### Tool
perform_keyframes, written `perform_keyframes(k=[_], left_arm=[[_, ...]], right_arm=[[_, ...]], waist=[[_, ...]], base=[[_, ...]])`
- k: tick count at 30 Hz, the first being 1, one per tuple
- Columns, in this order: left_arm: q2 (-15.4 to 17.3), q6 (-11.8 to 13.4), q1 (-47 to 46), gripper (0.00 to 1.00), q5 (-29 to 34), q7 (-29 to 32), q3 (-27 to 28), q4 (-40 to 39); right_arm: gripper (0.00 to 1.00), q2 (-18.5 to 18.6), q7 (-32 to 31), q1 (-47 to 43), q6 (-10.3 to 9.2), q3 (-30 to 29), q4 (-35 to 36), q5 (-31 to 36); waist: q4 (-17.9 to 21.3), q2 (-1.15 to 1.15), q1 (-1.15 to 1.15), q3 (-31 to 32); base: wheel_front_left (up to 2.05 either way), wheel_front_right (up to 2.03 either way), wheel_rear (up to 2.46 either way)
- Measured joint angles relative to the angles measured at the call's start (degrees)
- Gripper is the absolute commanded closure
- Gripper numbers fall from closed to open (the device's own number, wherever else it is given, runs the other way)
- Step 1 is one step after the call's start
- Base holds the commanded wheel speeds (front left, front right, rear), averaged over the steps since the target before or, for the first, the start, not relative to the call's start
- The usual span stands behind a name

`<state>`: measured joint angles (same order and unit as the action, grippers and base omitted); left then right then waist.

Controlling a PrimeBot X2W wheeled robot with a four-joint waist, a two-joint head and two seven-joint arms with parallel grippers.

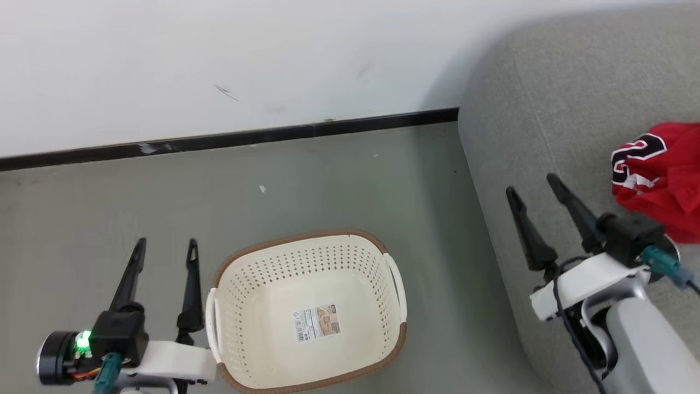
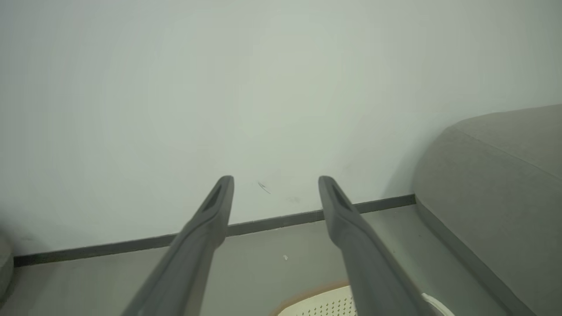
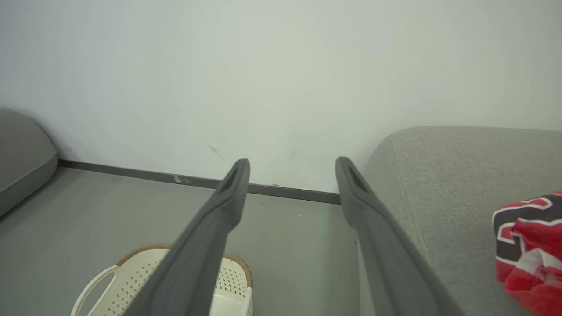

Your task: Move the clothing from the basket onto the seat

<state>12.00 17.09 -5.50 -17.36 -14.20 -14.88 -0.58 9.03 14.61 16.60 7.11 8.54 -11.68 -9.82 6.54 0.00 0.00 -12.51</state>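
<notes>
The cream basket [image 1: 262,262] with a brown rim stands on the floor at the lower middle, holding nothing but its paper label [image 1: 318,323]. Red clothing [image 1: 664,180] with black-and-white numerals lies crumpled on the grey seat [image 1: 552,98] at the right edge. My left gripper [image 1: 167,246] hangs open just left of the basket, nothing between its fingers. Over the seat's front edge my right gripper [image 1: 535,182] is open too, a little left of the clothing. The right wrist view has the clothing [image 3: 531,250] on the seat [image 3: 443,175], and the basket [image 3: 114,281] below.
A white wall with a dark baseboard [image 1: 229,139] runs behind the grey floor [image 1: 339,186]. Another grey cushion [image 3: 22,162] sits at the left of the right wrist view. The left wrist view catches the basket's rim [image 2: 316,296] and the seat [image 2: 496,184].
</notes>
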Motion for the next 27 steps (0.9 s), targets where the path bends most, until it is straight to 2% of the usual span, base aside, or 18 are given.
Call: perform_keyframes(k=[8,27], left_arm=[[-0.1,0.8,2.9,0.00,-1.4,0.0,2.2,1.3],[0.0,-0.2,6.4,0.00,-2.3,0.0,1.4,4.8]], right_arm=[[0.00,-3.4,0.0,-3.9,0.00,-0.9,-0.3,3.0],[0.00,-5.8,0.0,-12.8,0.00,-5.6,0.0,6.4]], waist=[[-2.8,0.00,0.00,2.9],[-7.0,0.00,0.00,9.6]], base=[[0.00,0.00,0.00],[0.00,0.00,0.00]])
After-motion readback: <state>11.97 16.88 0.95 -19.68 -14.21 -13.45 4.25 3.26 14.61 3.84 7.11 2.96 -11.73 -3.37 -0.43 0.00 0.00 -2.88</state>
